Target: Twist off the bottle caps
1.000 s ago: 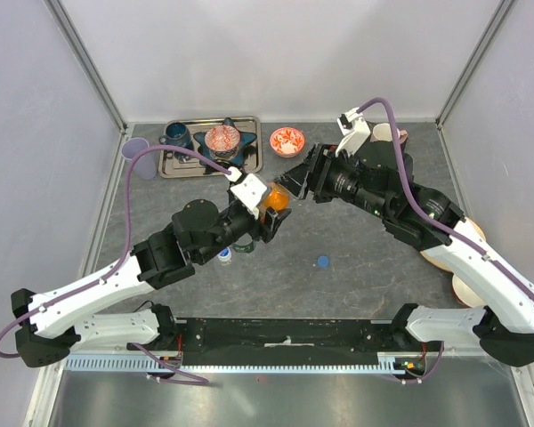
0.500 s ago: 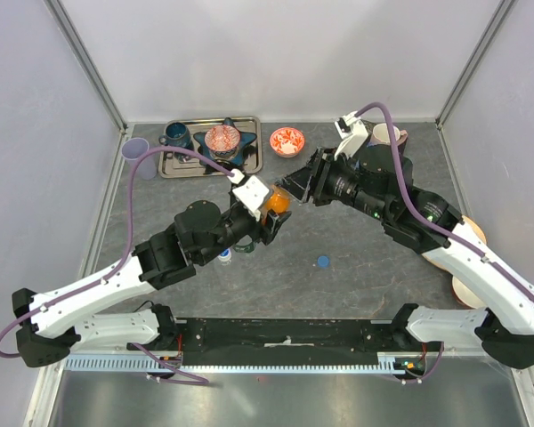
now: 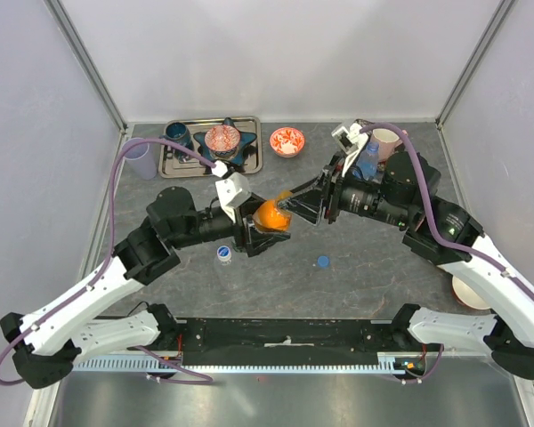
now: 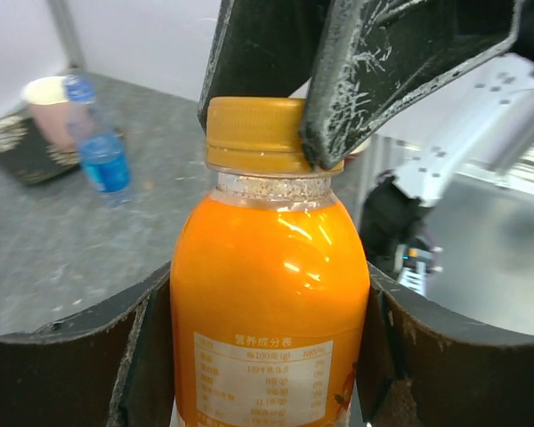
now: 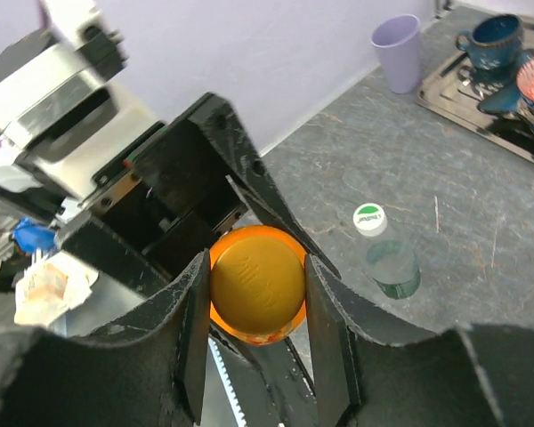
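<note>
At mid-worktop: you've got the orange plastic bottle (image 3: 271, 216) held between the two arms, its neck turned toward the right arm.
Left side: your left end effector (image 4: 269, 356) is clamped on the bottle's body, one dark finger on each flank of the label.
Right side: your right end effector (image 5: 256, 294) is pinching the round orange screw cap (image 4: 256, 133), with its fingers pressed on opposite sides of the rim.
Cap seat: from the left wrist view the cap sits on the neck, with the clear ring just under it.
Near side: a small blue screw cap (image 3: 323, 261) lies loose on the grey worktop (image 3: 365, 267), apart from both end effectors.
By your left wrist: a clear plastic bottle with a white-and-blue cap (image 3: 223, 254) is just beside the arm.
Below the left end effector: a clear plastic bottle with a white-and-green cap (image 5: 383, 258) is on the worktop, cap on.
Far right: the blue plastic bottle (image 3: 368, 161) stands close to the pink mug (image 3: 387, 138), behind the right arm.
Far left: a metal tray (image 3: 253, 158) carries a dark blue cup (image 3: 175, 135) and a star-shaped dish (image 3: 222, 140).
Tray neighbours: a lilac cup (image 3: 142, 160) sits just beside its left edge, and a red patterned bowl (image 3: 287, 140) is just to its right.
</note>
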Controlling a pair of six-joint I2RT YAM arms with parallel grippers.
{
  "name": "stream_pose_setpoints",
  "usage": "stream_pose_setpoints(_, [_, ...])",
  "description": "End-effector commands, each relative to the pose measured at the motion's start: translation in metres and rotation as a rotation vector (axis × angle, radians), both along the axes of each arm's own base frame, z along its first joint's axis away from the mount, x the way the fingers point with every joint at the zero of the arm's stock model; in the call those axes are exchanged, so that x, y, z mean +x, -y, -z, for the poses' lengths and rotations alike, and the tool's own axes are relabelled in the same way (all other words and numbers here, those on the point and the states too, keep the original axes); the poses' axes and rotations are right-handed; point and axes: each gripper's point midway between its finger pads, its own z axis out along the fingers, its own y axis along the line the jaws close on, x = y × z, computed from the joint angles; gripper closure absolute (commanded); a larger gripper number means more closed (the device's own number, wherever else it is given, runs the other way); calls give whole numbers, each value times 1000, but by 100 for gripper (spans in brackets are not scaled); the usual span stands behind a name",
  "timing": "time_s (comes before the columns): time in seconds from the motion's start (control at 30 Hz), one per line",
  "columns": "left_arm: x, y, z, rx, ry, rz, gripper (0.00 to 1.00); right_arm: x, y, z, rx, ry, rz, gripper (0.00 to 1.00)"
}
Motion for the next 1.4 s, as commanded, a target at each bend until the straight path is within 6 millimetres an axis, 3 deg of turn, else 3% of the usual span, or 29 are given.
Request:
stream_pose_setpoints(0.0, [-68, -6, -61, -168, -25, 409, 68, -27, -7, -5, -16, 151, -201, 100])
stream_pose_setpoints(0.13, [-86, -12, -63, -178, -77, 575, 69, -54, -7, -20, 20, 260, -357, 100])
stream_pose_setpoints(0.3, [-95, -11, -61, -180, -85, 693, 71, -86, -4, -28, 48, 383, -542, 100])
stream_pose_setpoints(0.53, [-96, -9, -57, -186, -112, 738, 71, -101, -7, -12, 33, 397, -682, 100])
stream_pose_setpoints(0.77, [-92, -6, -53, -179, -120, 713, 71, -92, -12, 6, -5, 338, -650, 100])
stream_pose_setpoints(0.83, [-89, -5, -51, -177, -123, 693, 71, -87, -12, 4, -5, 318, -609, 94])
stream_pose_setpoints(0.9, [-87, -4, -51, -176, -123, 677, 71, -79, -12, 0, -4, 306, -550, 80])
stream_pose_setpoints(1.0, [-80, -2, -48, -173, -122, 634, 71, -70, -10, -4, 1, 285, -476, 68])
stream_pose_setpoints(1.17, [-69, 1, -40, -154, -118, 569, 71, -60, -2, -20, 21, 291, -370, 67])
stream_pose_setpoints(1.37, [-64, 2, -33, -138, -113, 536, 71, -58, 0, -31, 37, 287, -337, 55])
